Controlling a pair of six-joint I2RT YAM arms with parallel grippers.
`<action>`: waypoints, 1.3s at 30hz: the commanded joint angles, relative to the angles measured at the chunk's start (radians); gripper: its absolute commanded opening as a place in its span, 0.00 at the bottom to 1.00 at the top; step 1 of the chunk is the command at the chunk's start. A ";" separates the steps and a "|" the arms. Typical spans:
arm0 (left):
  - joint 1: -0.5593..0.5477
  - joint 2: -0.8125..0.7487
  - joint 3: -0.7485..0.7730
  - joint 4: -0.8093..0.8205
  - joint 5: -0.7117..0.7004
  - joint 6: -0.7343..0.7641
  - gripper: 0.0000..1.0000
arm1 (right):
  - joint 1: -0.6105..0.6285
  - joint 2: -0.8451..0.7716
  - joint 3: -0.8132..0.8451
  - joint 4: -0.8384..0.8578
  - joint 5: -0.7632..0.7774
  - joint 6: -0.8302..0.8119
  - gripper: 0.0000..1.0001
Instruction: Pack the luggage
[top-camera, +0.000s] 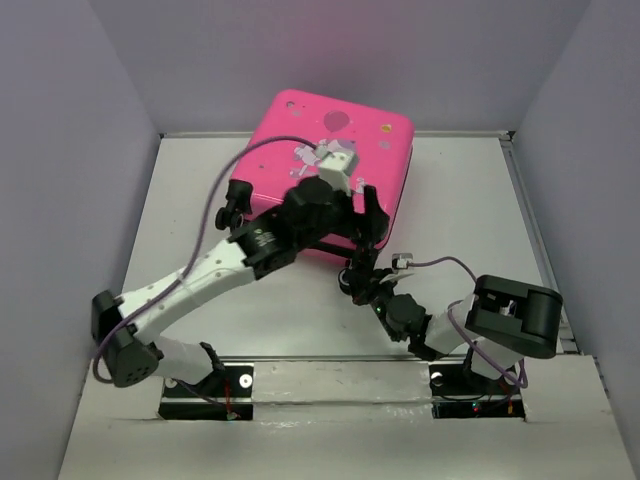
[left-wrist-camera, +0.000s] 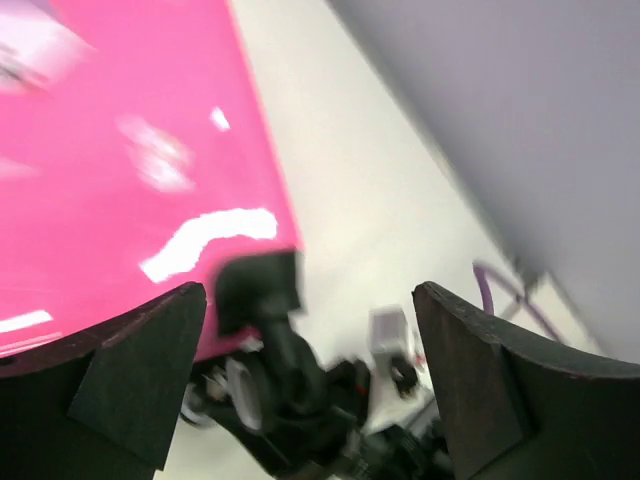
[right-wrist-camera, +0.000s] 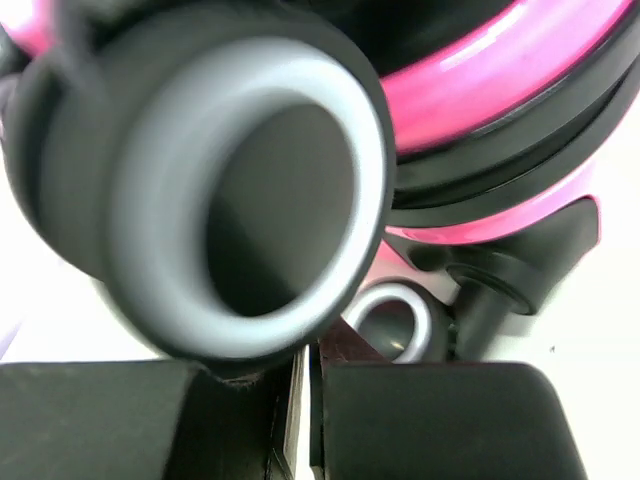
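Observation:
The luggage (top-camera: 285, 125) is a hot-pink hard-shell case lying shut and flat at the back middle of the table, printed side up. My left arm reaches over it, and the left gripper (top-camera: 366, 222) stands open above its near right edge. In the left wrist view, the gripper (left-wrist-camera: 310, 300) has wide jaws with nothing between them, the pink shell (left-wrist-camera: 120, 120) to the left and a black wheel (left-wrist-camera: 258, 290) below. My right gripper (top-camera: 357, 282) sits low at the luggage's near corner. In the right wrist view, this gripper (right-wrist-camera: 305, 400) is shut just under a large grey-rimmed wheel (right-wrist-camera: 230, 190).
Grey-purple walls enclose the white table (top-camera: 450, 200) on three sides. A purple cable (top-camera: 215, 195) loops from the left arm over the luggage's left side. A second, smaller wheel (right-wrist-camera: 400, 320) and the pink shell edge (right-wrist-camera: 480, 80) lie beyond the right fingers.

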 joint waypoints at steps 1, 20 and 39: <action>0.306 -0.345 -0.076 -0.033 -0.078 0.078 0.99 | 0.055 -0.039 0.016 0.099 -0.128 -0.043 0.07; 0.714 -0.389 -0.320 -0.176 -0.075 0.336 0.99 | 0.045 0.039 0.005 0.156 -0.146 -0.038 0.07; 0.714 -0.280 -0.363 -0.152 -0.117 0.333 0.81 | 0.045 0.048 -0.004 0.170 -0.153 -0.032 0.07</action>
